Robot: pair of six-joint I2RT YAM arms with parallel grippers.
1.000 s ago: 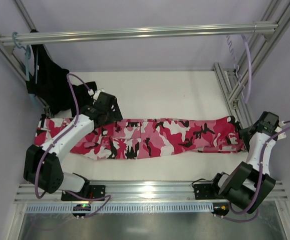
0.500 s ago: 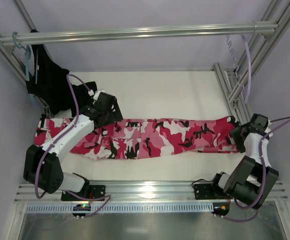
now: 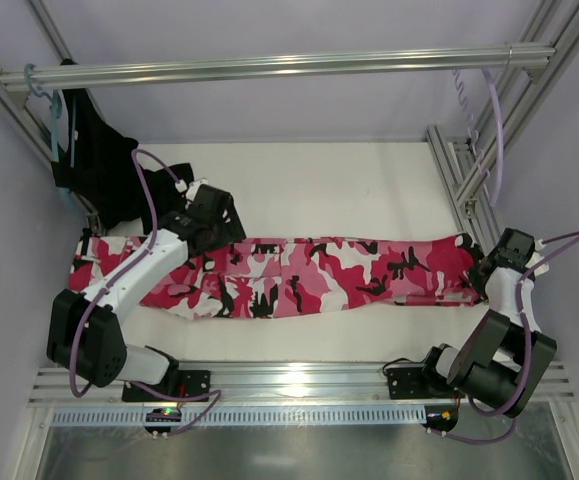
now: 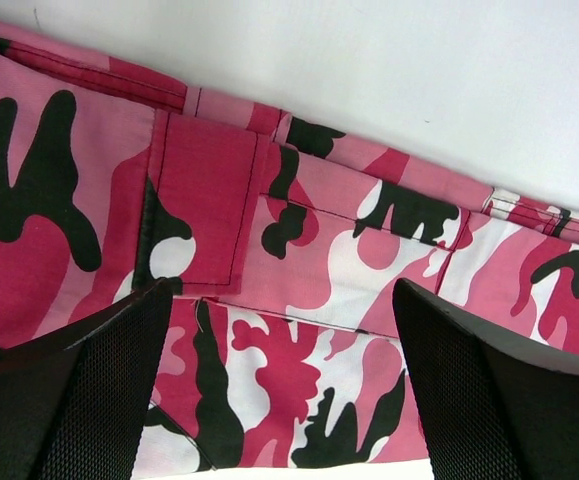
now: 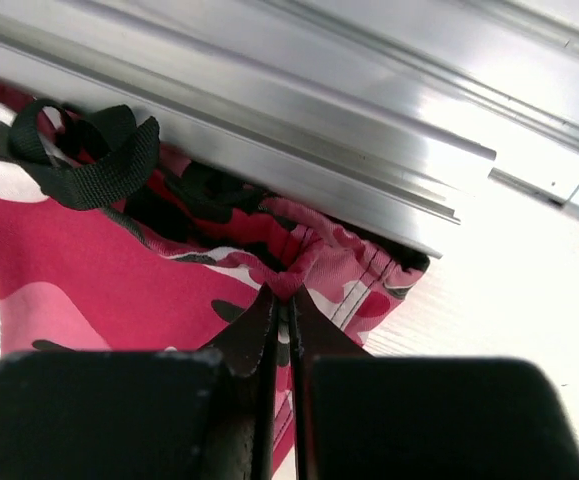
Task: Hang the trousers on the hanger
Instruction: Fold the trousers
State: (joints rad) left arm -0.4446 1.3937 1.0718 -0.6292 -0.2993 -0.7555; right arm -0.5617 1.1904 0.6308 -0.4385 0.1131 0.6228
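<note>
The trousers [image 3: 319,275] lie flat in a long band across the middle of the overhead view. At their right end the right tool [image 3: 489,270] is clenched on a small bunched fold of the cloth's edge. It sits close under an aluminium beam [image 5: 269,110], and a black strap [image 5: 99,160] loops at the upper left of the wrist view. Over the left part of the band the left tool [image 3: 217,225] hangs released, its fingers [image 4: 119,380] spread wide with a pocket [image 4: 209,200] above the gap between them. They do not touch the cloth. The hanger [image 3: 497,130] hangs at upper left by the end of the rail [image 3: 269,65]. The worktop [image 3: 319,190] is white, boxed in by an aluminium frame [image 3: 459,180] and pale lilac walls [image 3: 269,110]. Counted: one pair of trousers, two tools and one rail. There is one hanger, a teal one [image 3: 34,80] at upper left carrying one black garment [image 3: 99,170].
</note>
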